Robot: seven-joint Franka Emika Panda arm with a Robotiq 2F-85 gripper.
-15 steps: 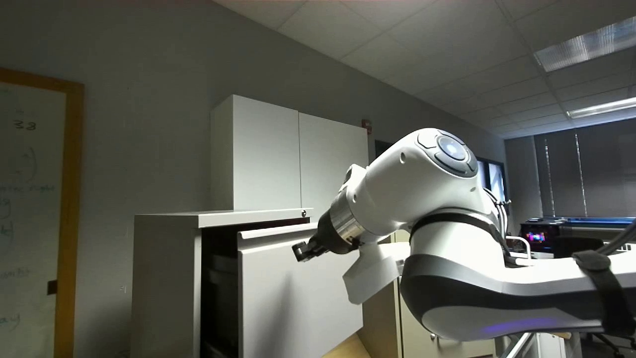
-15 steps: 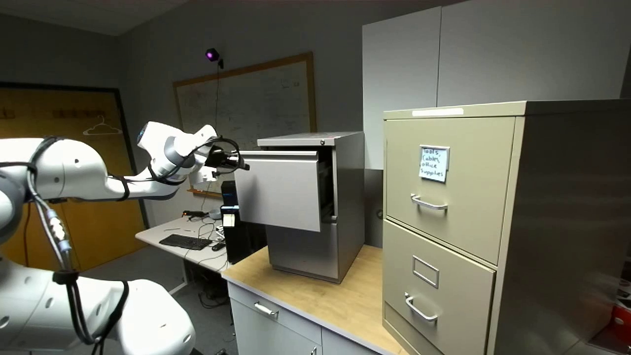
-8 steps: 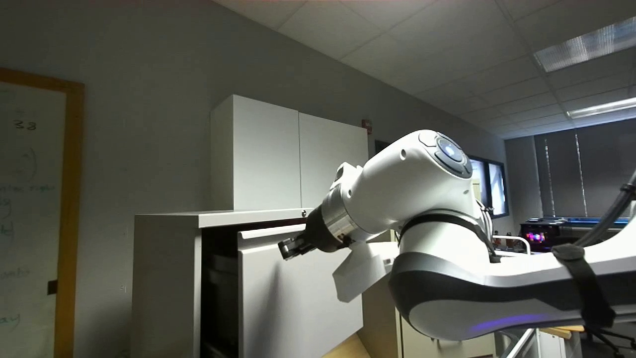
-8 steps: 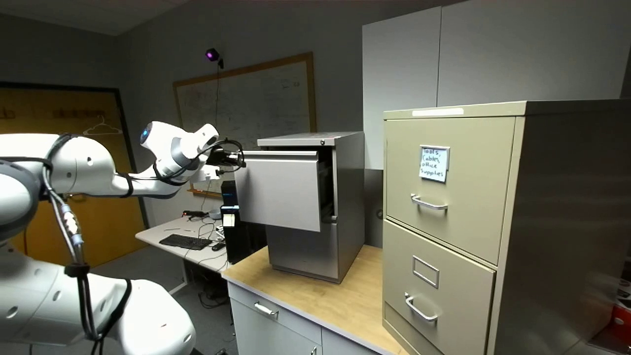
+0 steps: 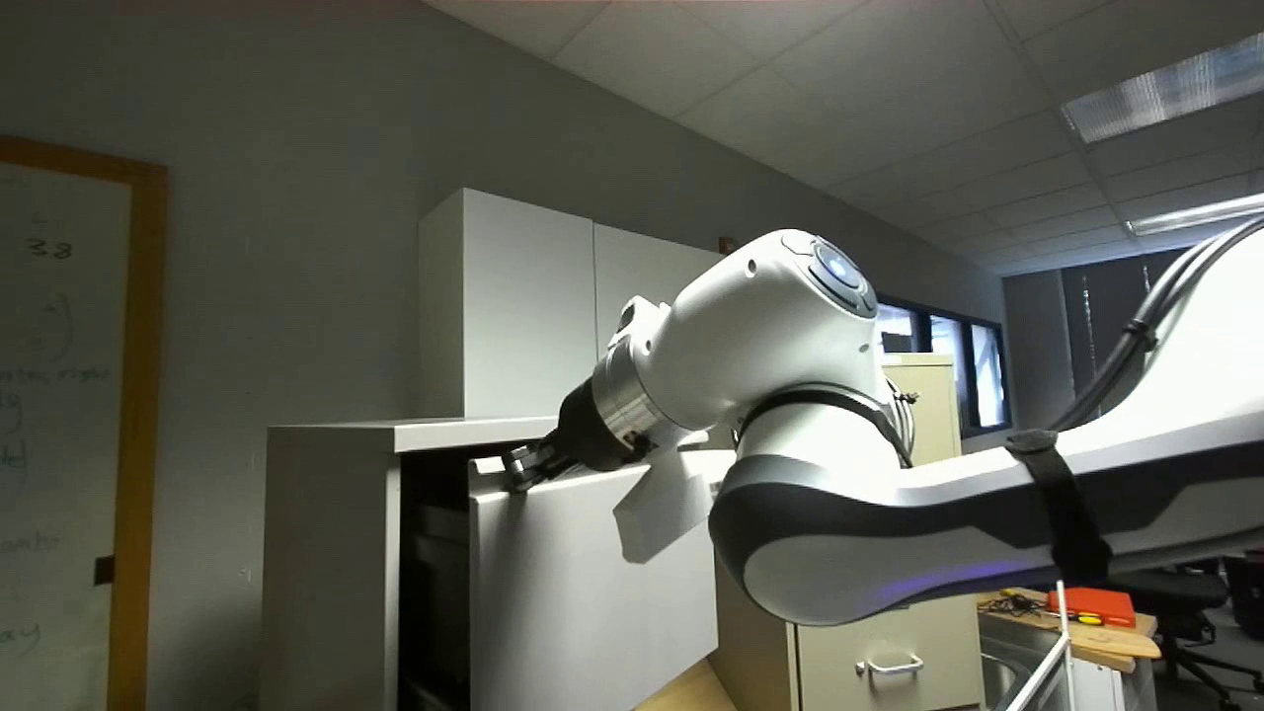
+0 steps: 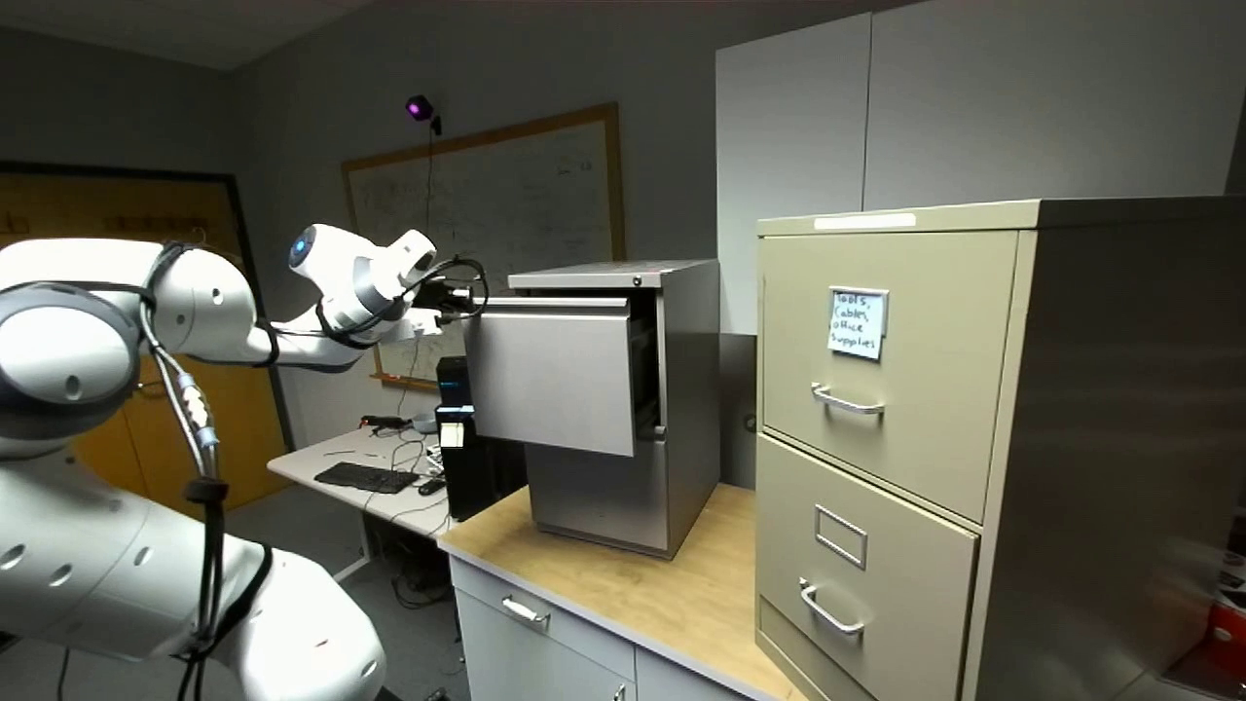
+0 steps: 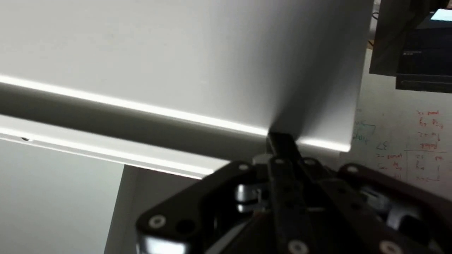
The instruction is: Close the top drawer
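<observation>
I think it's pushing time: my end effector (image 7: pixel 281 141), pinched together, must now press the open top drawer (image 6: pixel 550 383) straight in.

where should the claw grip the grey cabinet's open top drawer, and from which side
Probably the upper lip of the top drawer, from in front and above. Its flat front shows no handle, a recess runs under that lip, and the drawer juts out from the grey cabinet, leaving the edge exposed.

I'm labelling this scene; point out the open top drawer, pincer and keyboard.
Top drawer (image 6: pixel 550 384), in an exterior view: its flat front.
Pincer (image 7: pixel 281 137), in the wrist view: its fingertips.
Keyboard (image 6: pixel 367 478), in an exterior view: its top.
</observation>
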